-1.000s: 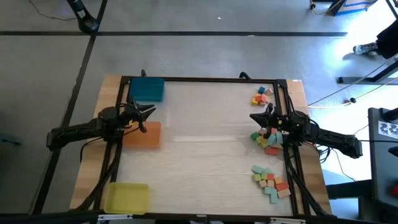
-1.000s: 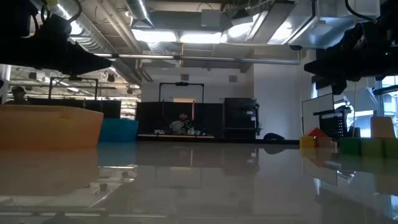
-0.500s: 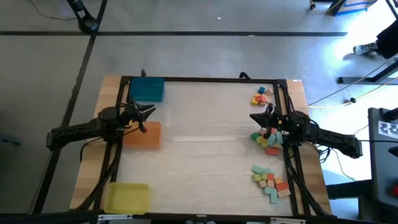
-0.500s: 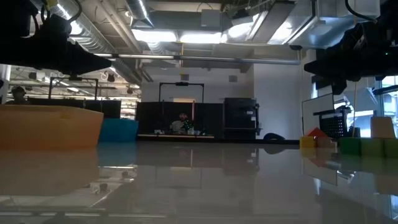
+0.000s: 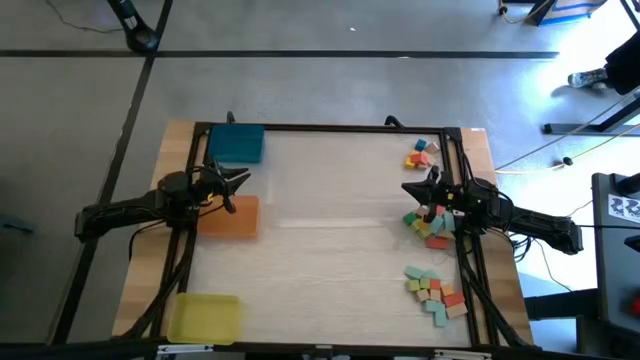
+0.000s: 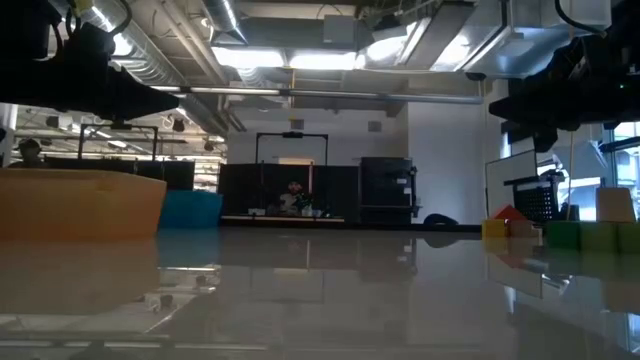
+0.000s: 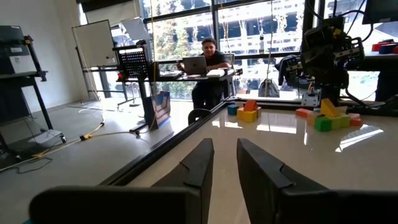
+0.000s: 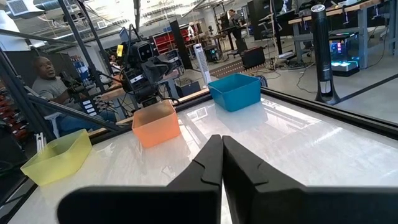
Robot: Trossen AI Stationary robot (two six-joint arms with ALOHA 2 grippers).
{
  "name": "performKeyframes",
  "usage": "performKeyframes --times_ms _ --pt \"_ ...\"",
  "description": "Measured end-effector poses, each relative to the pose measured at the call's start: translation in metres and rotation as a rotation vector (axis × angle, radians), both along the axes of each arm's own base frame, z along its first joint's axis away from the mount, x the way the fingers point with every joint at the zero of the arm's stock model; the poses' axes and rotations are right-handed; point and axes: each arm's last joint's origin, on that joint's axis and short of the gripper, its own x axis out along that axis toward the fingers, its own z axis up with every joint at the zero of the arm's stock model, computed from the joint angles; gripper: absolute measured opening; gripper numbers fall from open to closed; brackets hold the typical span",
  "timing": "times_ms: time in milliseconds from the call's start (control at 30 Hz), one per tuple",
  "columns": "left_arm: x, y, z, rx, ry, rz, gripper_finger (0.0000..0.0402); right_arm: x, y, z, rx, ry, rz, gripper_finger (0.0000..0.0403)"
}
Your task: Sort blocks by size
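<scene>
Sorting yet to begin: right gripper (image 5: 407,188), fingers pressed together on nothing, hangs just beside the middle heap of small coloured wooden blocks (image 5: 428,224), probably staged for a first pick; two more heaps lie to either side along that table edge. Left gripper (image 5: 243,177), fingers slightly parted and empty, waits over the table just beside the orange square tray (image 5: 240,222), w/ blue tray (image 5: 238,143) and yellow tray (image 5: 205,316) flanking, apparently one per size.

text: none legible | labels: none | numbers: none | signs: none
</scene>
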Motion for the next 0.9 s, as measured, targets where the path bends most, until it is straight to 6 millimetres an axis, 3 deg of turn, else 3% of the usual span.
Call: performKeyframes --times_ms 367,600,900 --pt "0.0 0.0 0.001 -0.002 -0.006 0.0 0.0061 0.0 -0.001 0.0 -0.001 -0.005 -0.023 0.001" --pt "-0.001 0.0 0.007 -0.22 -0.195 -0.024 0.0061 0.0 -0.001 0.0 0.0 -0.002 -0.026 0.001" --pt "-0.001 -0.002 0.016 -0.245 -0.308 -0.079 0.0061 0.0 -0.001 0.002 -0.013 -0.015 -0.045 0.001"
